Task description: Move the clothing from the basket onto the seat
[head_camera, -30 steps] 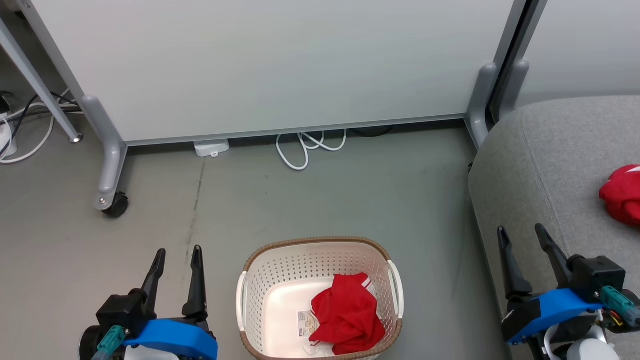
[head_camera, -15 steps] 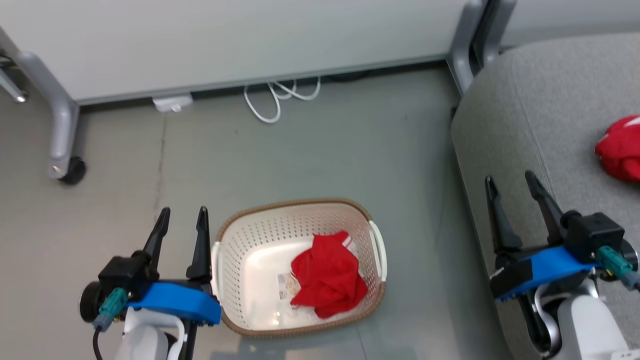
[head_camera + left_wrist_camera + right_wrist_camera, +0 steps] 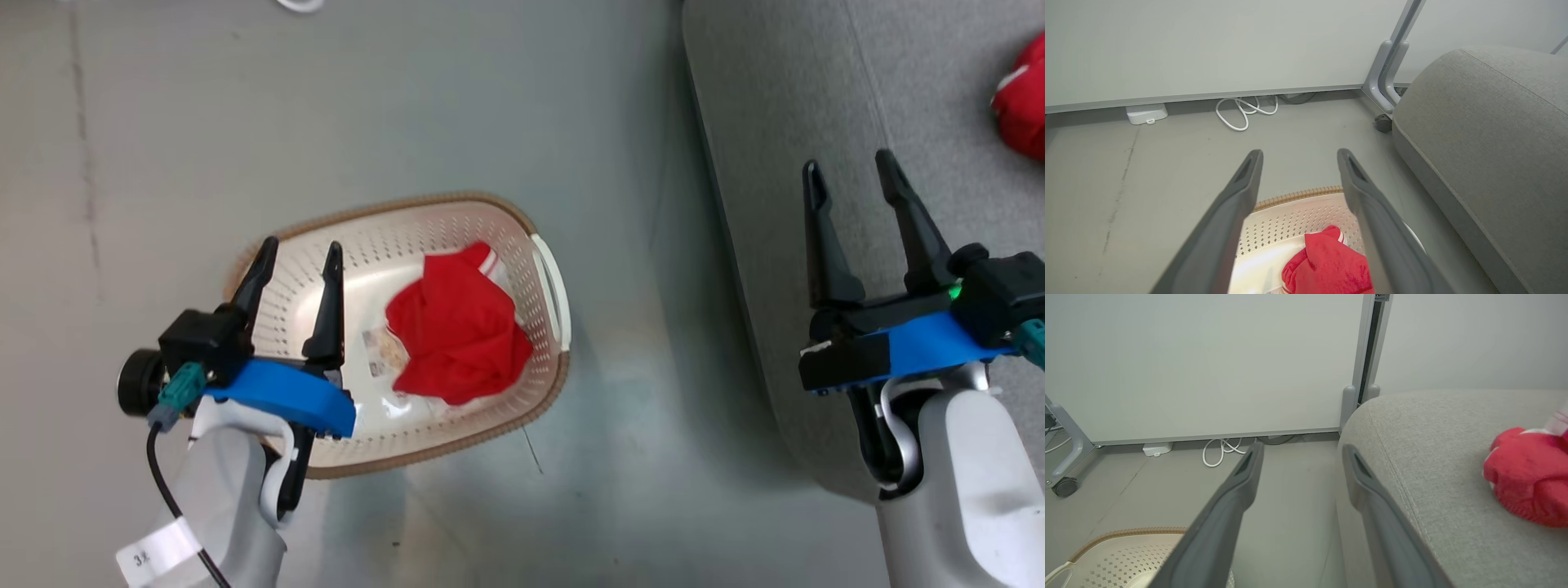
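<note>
Fingers spread wide, nothing gripped: left claw (image 3: 302, 243), right claw (image 3: 847, 162)!
The left one hangs over the left part of the basket (image 3: 490, 198), with a crumpled red garment (image 3: 457, 331) inside to the right. The right one hovers above the near-left edge of the seat (image 3: 775, 122), a second red garment (image 3: 1024, 106) at far right.

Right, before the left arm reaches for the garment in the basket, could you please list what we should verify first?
1. Left jaws open and empty: ok.
2. Right jaws open, empty, away from the basket: ok.
3. Red garment in the basket lies uncovered: ok.
4. Left jaws centred over that garment: not ok; in the head view it sits to their right.
5. Bare room on the seat beside the other red garment: ok.
6. Garment free of the basket's holes: cannot tell.
</note>
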Robot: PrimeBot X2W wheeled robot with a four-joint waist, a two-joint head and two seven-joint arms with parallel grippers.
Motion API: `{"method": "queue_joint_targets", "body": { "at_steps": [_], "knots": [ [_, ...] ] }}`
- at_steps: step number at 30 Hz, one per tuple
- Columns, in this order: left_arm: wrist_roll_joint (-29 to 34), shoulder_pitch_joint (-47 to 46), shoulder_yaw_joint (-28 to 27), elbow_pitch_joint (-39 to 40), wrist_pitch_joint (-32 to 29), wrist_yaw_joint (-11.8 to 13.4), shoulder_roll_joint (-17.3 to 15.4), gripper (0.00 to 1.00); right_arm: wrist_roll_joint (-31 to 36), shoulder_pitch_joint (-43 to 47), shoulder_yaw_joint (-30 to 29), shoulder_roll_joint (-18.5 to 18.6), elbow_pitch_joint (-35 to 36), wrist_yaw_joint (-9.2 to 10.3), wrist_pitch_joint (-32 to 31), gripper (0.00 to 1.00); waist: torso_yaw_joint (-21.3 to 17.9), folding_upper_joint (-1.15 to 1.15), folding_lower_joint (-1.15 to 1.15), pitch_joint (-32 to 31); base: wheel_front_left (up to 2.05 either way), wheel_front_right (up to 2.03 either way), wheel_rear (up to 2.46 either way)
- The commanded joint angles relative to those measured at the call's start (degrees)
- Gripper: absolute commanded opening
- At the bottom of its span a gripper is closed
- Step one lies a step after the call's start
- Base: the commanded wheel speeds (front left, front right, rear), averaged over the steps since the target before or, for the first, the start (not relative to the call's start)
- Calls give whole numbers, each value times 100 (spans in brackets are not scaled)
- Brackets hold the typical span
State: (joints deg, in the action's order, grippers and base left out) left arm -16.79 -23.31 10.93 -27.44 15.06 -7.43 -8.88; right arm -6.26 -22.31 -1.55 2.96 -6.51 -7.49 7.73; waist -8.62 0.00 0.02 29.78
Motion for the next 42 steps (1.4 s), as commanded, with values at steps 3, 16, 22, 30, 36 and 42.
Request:
{"method": "queue_joint_targets", "body": {
  "at_steps": [3, 16, 22, 30, 36, 42],
  "knots": [
    [-99, -445, 351, -265, 17, -7, -255, 100, -164, -257, 65, -13, 57, -1, 133, 100, -463, 0, -2, 947, 0, 0, 0],
    [-355, -1123, 1401, -961, 17, -7, -743, 100, -635, -708, 535, -12, -292, -1, 513, 100, -765, 0, -2, 1859, 0, 0, 0],
    [-340, -1343, 2092, -1341, 17, -7, -867, 100, -755, -919, 716, -11, -478, -1, 638, 100, -861, 0, -2, 2128, 0, 0, 0],
    [-400, -1666, 2710, -1641, 16, -7, -1073, 100, -875, -1052, 867, -11, -580, -1, 730, 100, -981, 0, -2, 2396, 0, 0, 0],
    [-457, -1921, 3204, -1932, 0, -7, -1202, 100, -949, -1098, 922, -11, -623, -1, 745, 100, -1039, 0, -2, 2535, 0, 0, 0],
    [-499, -2177, 3677, -2221, -106, -7, -1285, 100, -1051, -1144, 980, -11, -562, -1, 747, 100, -1075, 0, -2, 2646, 0, 0, 0]
  ]
}}
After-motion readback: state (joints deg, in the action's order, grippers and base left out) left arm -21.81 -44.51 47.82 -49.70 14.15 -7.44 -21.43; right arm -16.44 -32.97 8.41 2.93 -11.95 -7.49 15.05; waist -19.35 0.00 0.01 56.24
